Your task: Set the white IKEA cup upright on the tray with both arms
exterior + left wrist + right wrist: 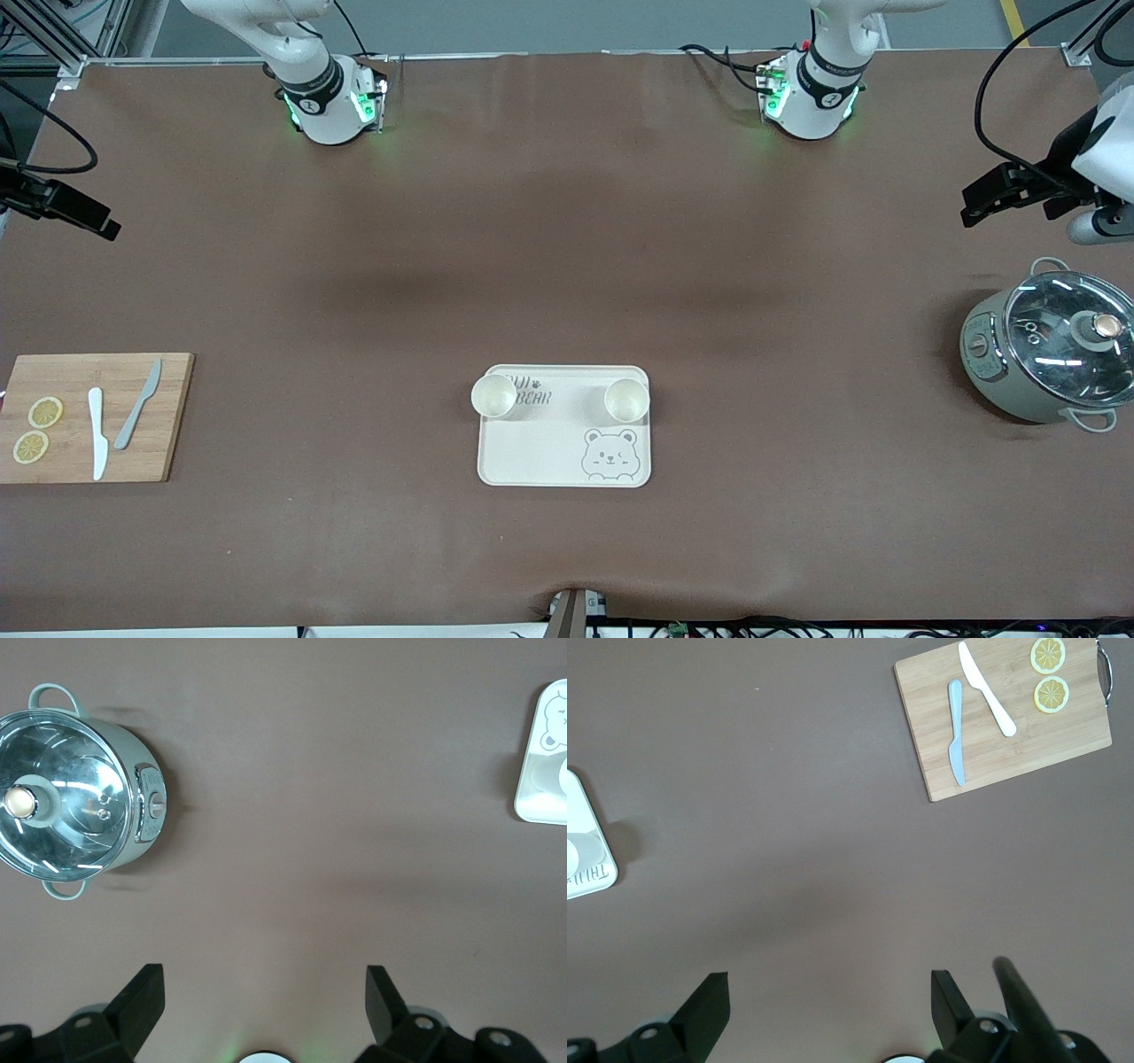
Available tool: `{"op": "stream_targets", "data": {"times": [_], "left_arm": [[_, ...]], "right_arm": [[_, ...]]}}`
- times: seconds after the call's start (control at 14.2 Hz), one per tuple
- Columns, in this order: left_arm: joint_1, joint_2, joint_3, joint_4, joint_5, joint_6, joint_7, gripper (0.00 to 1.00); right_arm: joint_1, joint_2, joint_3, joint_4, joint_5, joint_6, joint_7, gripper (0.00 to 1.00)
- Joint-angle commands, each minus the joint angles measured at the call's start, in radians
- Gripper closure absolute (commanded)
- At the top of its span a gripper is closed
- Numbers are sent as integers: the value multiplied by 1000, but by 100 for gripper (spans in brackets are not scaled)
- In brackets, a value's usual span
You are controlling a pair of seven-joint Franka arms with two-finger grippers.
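Cream and flat, the rectangular bear-face tray (564, 443) lies mid-table with two white cups standing upright on it, one (493, 395) toward the right arm's end, the other (625, 400) toward the left arm's; the left gripper (264, 992) hangs spread wide and empty over bare brown cloth near the glass-lidded grey pot (1045, 359); the right gripper (830, 992), equally wide and empty, hangs near the wooden cutting board (168, 416); both are well apart from the tray.

Brown table (567, 248), covered end to end in a plain mat. Cream tray (549, 452) resting near the front camera's edge, midway along. Wooden cutting board (75, 390) lying flat at the right arm's end. Lidded grey pot (1045, 359) standing at the left arm's end.
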Motion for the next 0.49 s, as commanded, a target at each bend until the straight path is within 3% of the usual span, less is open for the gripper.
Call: {"op": "stream_targets", "data": {"times": [0.0,0.42], "left_arm": [[3,-11,-13,-3,12,-6,19,0],[9,-36,-20,-28,5,-31,27,0]], "right_arm": [[0,-23,4,-23,-21,5,-7,0],[-2,-23,4,-22,-21,8,-8,0]]}}
